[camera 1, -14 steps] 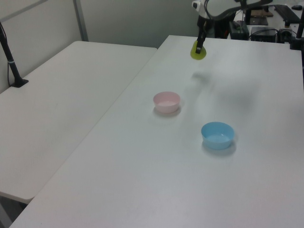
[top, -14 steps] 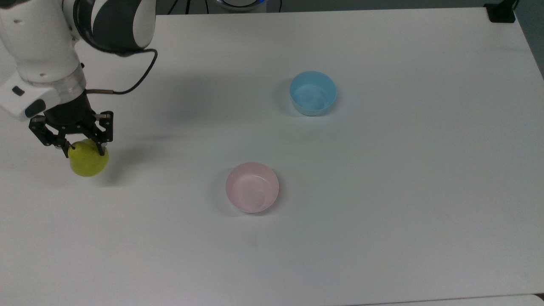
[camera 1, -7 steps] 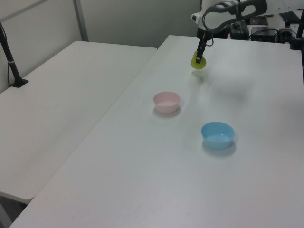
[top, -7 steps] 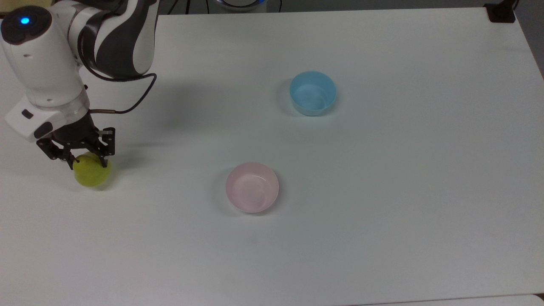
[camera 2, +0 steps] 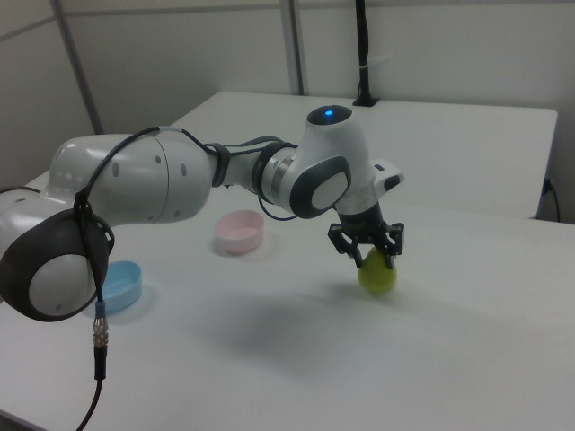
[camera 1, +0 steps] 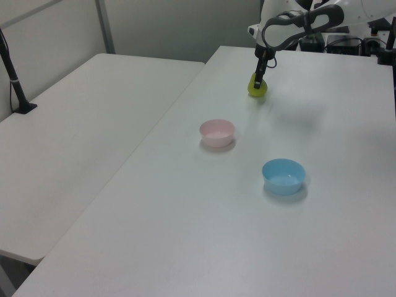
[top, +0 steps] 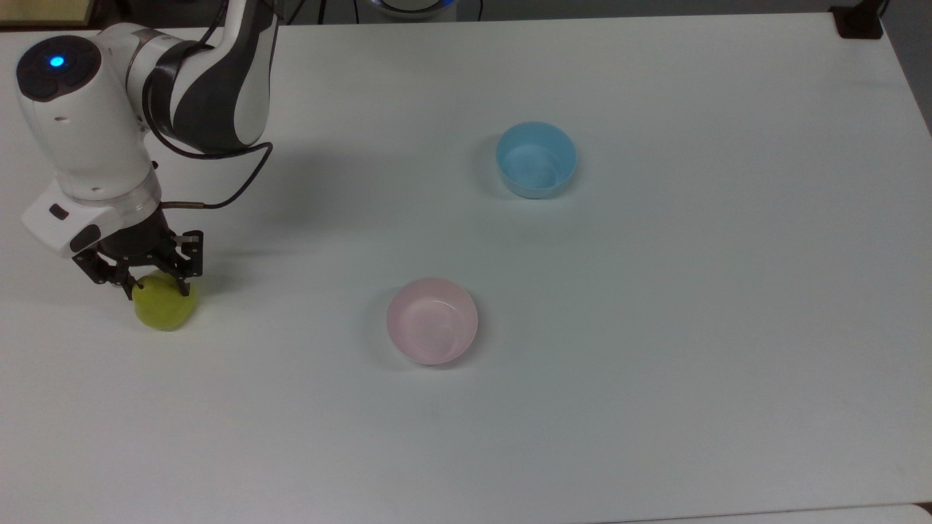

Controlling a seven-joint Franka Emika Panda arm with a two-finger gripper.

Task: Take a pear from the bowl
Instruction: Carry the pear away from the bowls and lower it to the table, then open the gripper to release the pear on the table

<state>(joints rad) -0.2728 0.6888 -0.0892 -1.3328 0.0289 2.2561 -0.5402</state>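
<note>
Pear (top: 166, 308) lower than before; end effector (top: 156, 290) clamped on it

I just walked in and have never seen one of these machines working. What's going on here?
A white robot arm has its gripper closed around a yellow-green pear, low at the white table, near the top view's left edge. The pink bowl and a light blue bowl both sit empty, well apart from the pear.
</note>
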